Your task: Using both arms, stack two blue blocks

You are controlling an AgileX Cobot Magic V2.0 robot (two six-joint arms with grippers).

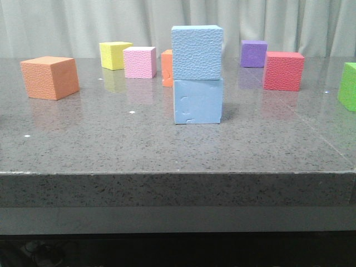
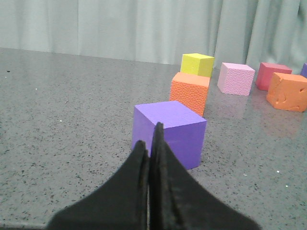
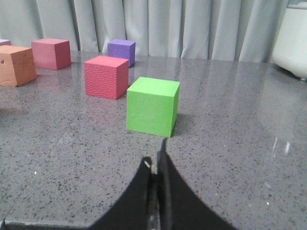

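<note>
Two light-blue blocks stand stacked at the table's middle in the front view: a pebbled one rests on a smooth one with puzzle-like cut lines. Neither arm shows in the front view. My left gripper is shut and empty, low over the table just before a purple cube. My right gripper is shut and empty, a short way before a green cube. The blue blocks do not show in either wrist view.
In the front view, an orange cube sits far left, yellow and pink cubes behind, another orange cube behind the stack, a small purple and a red cube right, a green cube at the right edge.
</note>
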